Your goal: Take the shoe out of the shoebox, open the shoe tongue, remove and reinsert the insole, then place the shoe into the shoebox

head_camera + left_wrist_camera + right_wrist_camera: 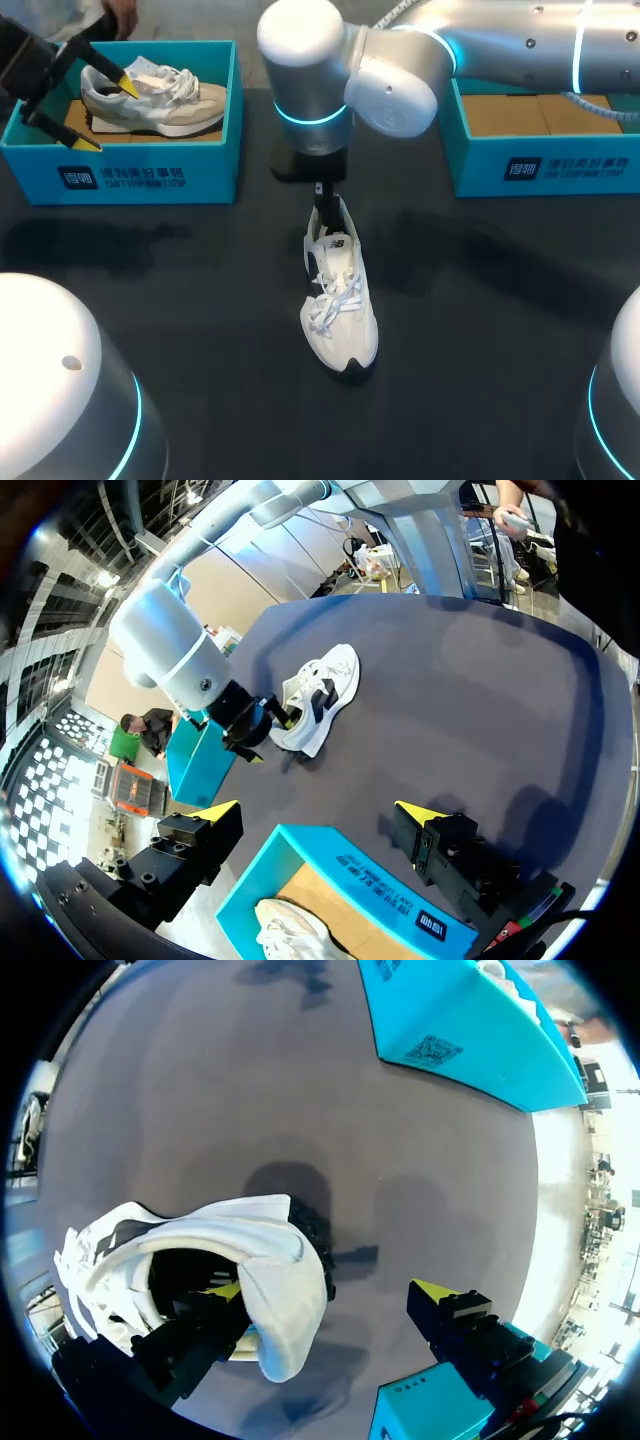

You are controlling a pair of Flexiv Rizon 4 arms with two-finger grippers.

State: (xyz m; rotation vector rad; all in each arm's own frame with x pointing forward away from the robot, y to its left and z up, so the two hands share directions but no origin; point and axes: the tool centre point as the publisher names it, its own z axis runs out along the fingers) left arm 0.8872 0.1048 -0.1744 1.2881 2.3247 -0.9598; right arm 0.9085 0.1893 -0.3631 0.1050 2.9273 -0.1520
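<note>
A white shoe (340, 300) lies on the dark table at the middle, toe toward me. My right gripper (326, 212) stands at its heel, open; in the right wrist view one finger (205, 1315) sits inside the shoe (270, 1260) and the other finger (450, 1315) stays outside, with the heel collar between them. A second pale shoe (165, 100) rests in the teal shoebox (150, 175) at the far left. My left gripper (108, 113) hovers open over that box (340, 880), holding nothing; part of that shoe (290, 930) shows below its fingers.
Another teal box (540, 160), showing a cardboard bottom, stands at the far right under my right arm. In the right wrist view, teal box walls (460, 1030) lie ahead of the gripper, and a box corner (430, 1410) shows at the lower edge.
</note>
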